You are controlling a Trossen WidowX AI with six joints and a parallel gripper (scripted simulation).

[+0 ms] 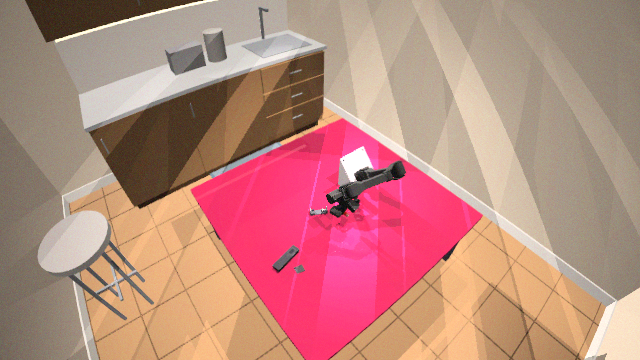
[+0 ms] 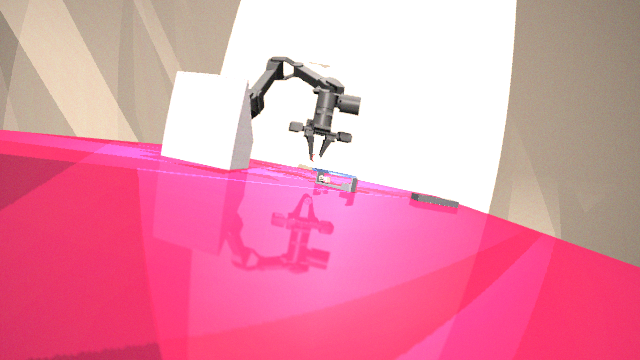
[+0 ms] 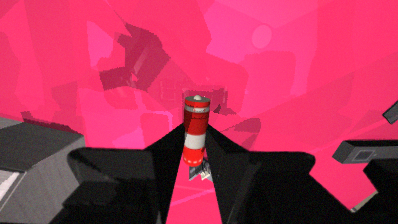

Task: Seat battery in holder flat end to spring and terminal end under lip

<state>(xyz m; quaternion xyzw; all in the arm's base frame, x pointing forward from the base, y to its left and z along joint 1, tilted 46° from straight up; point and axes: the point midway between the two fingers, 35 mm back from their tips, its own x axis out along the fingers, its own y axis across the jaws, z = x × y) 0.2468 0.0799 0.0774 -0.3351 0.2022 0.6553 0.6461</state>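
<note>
The battery [image 3: 196, 125] is red with a white band. In the wrist view its silver terminal end with the nub points to the top of the picture, and its other end points toward the holder. My gripper [image 3: 195, 127] [image 2: 316, 157] [image 1: 344, 212] is shut on the battery and holds it above the table; only a speck of red shows at the fingertips in the exterior view. The holder [image 1: 318, 212] [image 2: 353, 185] stands on the table beside and below the fingertips, apart from them. In the wrist view the holder [image 3: 200, 172] shows partly between the fingers, the rest hidden.
A dark oblong block [image 1: 285, 258] [image 2: 434, 200] lies on the glossy pink table top [image 1: 345, 280] [image 2: 250, 310], beyond the holder from the arm. A small grey square piece [image 1: 299, 269] lies beside it. A white box [image 1: 356, 161] [image 2: 200, 120] stands near the arm's base.
</note>
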